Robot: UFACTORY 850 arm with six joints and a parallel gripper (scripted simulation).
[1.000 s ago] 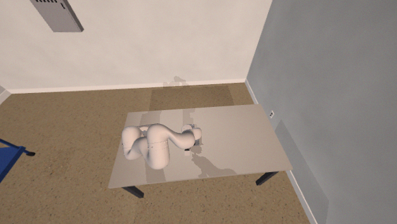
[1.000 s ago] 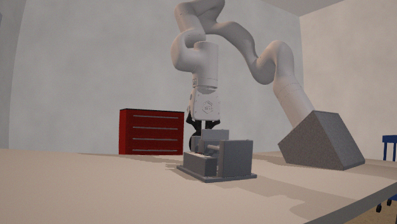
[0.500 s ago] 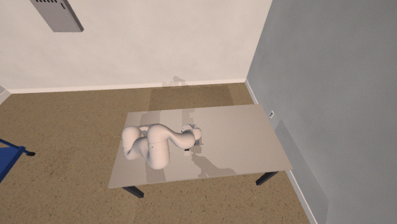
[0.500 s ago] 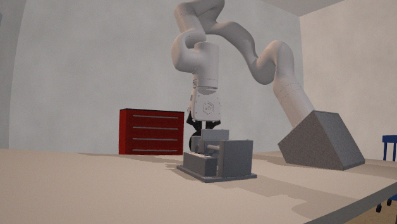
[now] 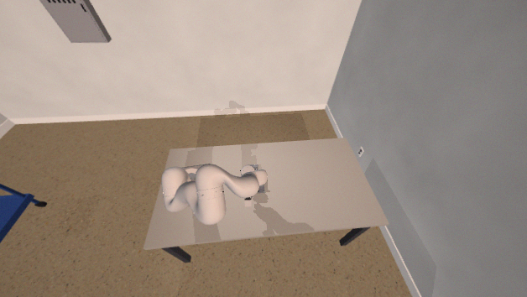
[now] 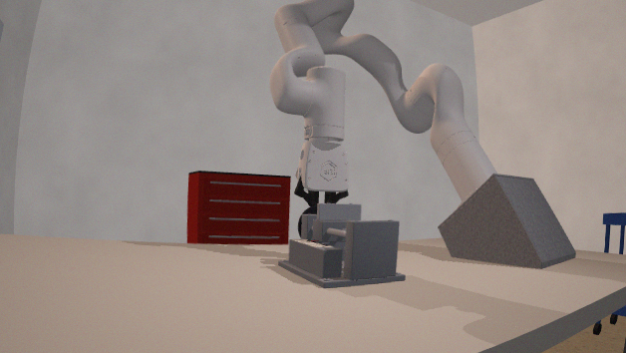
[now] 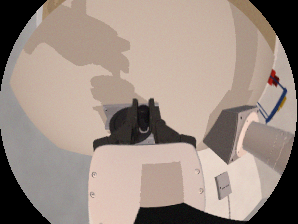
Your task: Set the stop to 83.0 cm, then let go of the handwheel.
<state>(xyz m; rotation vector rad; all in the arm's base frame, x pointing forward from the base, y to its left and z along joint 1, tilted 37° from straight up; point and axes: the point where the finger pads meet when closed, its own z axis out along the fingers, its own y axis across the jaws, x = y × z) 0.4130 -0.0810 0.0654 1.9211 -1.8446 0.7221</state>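
The grey stop rig (image 6: 374, 249) stands on the table, with a rod, an upright plate (image 6: 339, 211) and a low scale block (image 6: 314, 259). A small red mark shows on the scale, but its reading is too small to tell. Which block is the stop, I cannot tell for sure. The black handwheel (image 6: 299, 224) (image 7: 118, 121) is at the rig's far end, partly hidden by the plates and fingers. My gripper (image 7: 143, 105) points down over it, shut on the handwheel's dark handle, which shows between the fingers in the wrist view. The arm hides most of the rig in the top view.
The arm's grey wedge base (image 6: 498, 224) (image 7: 227, 132) stands on the table (image 5: 319, 180) to one side of the rig. A red drawer cabinet (image 6: 239, 209) is behind the table. A blue cart (image 5: 13, 210) stands on the floor at the left in the top view.
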